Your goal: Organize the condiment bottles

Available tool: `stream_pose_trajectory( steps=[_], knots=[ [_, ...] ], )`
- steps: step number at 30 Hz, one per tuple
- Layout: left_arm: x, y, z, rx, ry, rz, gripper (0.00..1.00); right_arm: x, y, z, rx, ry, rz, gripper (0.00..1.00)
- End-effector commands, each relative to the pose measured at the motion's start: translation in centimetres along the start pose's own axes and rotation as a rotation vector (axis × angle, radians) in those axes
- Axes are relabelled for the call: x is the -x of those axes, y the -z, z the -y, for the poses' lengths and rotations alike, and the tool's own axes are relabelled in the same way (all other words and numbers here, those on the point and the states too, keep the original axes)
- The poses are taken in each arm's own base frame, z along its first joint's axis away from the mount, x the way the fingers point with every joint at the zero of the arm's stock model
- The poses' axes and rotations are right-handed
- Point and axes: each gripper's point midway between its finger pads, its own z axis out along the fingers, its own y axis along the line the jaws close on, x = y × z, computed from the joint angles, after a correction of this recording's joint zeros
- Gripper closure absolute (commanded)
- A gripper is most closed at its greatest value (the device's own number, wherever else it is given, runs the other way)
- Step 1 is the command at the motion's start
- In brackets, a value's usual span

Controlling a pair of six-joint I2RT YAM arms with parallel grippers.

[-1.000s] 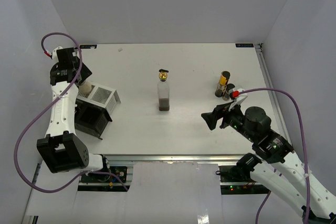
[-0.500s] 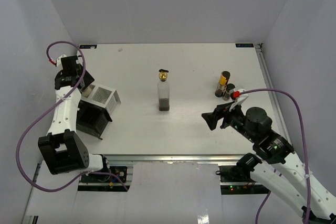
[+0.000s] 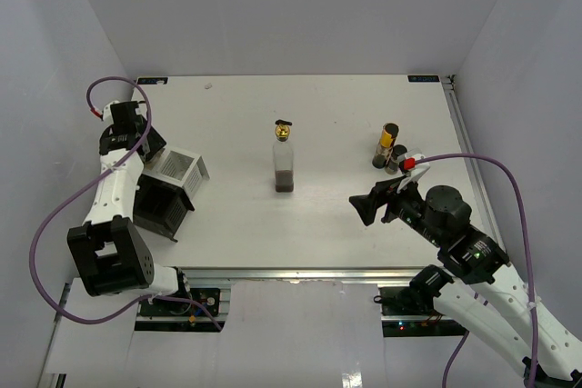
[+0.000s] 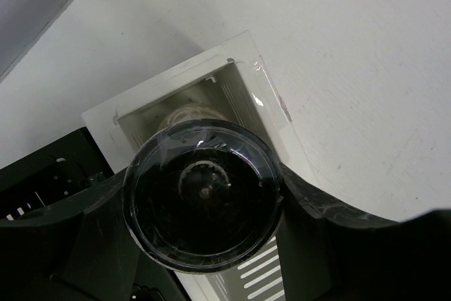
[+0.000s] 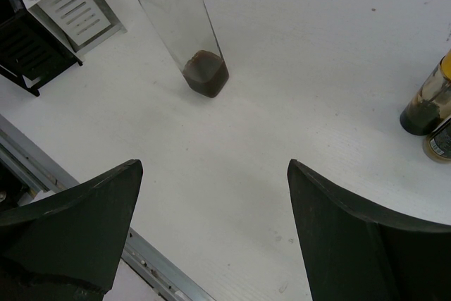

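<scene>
Top view: white table (image 3: 346, 115). Left gripper (image 3: 143, 146) sits at left of frame over the far end of the black-and-white slotted compartment rack (image 3: 177, 170); its load can't be made out from here. Tall clear square bottle with gold cap (image 3: 285, 159) stands upright mid-frame, brown liquid at its base, well apart from the rack. Slim dark yellow-labelled bottle (image 3: 388, 144) is upright at right, with a smaller capped bottle (image 3: 397, 160) just beside it. Right gripper (image 3: 366, 206) hovers lower right of centre, near those two. Left wrist view: dark fingers (image 4: 331, 234) press both sides of a squat clear round jar (image 4: 204, 202), its dark circular face to camera, held over a white rack compartment. Right wrist view: right jaws spread wide, nothing between them, bare table beneath; tall bottle upper centre-left, rack in the upper left corner, both small bottles at the right edge.
</scene>
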Motion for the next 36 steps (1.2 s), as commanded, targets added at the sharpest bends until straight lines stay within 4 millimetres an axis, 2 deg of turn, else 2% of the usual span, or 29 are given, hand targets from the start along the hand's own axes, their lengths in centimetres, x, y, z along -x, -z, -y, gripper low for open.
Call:
stream_pose_trajectory(
  steps=[1,7,14,19,20,22,25,26,28,31,36],
  knots=[
    [1.4,0.0,0.4,-0.027,0.026,0.057,0.27,1.1,0.2,-0.3,0.01,0.02,0.036,0.1],
    [1.2,0.0,0.3,-0.029,0.022,0.046,0.18,1.0,0.3,-0.1,0.002,0.018,0.035,0.1],
    [1.8,0.6,-0.1,-0.004,0.013,0.036,0.13,1.1,0.4,0.1,-0.009,0.016,0.042,0.1],
    [4.8,4.5,1.3,-0.077,-0.01,0.056,0.1,0.9,0.3,0.1,-0.012,0.02,0.026,0.1],
    [6.3,5.8,1.9,-0.105,-0.01,0.086,0.09,1.0,0.3,0.1,-0.009,0.023,0.025,0.1],
    [7.7,7.7,2.8,-0.161,-0.026,0.107,0.06,1.0,0.3,-0.1,0.001,0.035,0.026,0.1],
    [8.9,10.3,4.4,-0.277,-0.077,0.132,0.02,1.1,0.4,-0.1,0.006,0.043,0.031,0.1],
    [9.1,11.8,5.9,-0.378,-0.104,0.133,0.02,1.1,0.4,-0.1,0.005,0.044,0.033,0.1],
    [8.4,15.3,9.4,-0.636,-0.177,0.134,0.02,1.1,0.3,-0.1,0.007,0.05,0.033,0.1],
    [6.4,18.0,12.2,-0.847,-0.241,0.135,0.02,1.1,0.2,-0.2,0.013,0.056,0.031,0.1],
    [2.5,21.3,14.9,-0.982,-0.317,0.155,0.02,0.8,0.0,-0.2,0.015,0.064,0.028,0.1]
  ],
)
